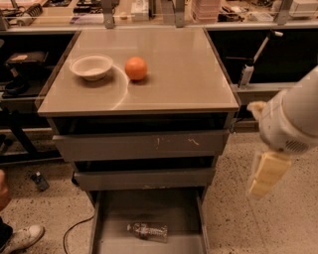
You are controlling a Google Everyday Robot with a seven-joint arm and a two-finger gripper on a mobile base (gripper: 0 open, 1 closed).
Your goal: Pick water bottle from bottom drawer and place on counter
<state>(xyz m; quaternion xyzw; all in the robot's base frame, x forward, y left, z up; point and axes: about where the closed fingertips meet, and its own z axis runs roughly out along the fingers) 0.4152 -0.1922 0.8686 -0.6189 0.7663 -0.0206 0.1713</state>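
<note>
The water bottle lies on its side on the grey floor of the open bottom drawer, near the front. The counter is the glossy beige top of the drawer cabinet. My gripper hangs at the right of the cabinet, beside the drawer fronts, well above and to the right of the bottle. The white arm sits above it.
A white bowl and an orange stand on the counter's left half. Two shallower drawers are slightly pulled out above. A cluttered workbench runs behind. A white squeeze bottle stands at the right. A shoe is at the lower left.
</note>
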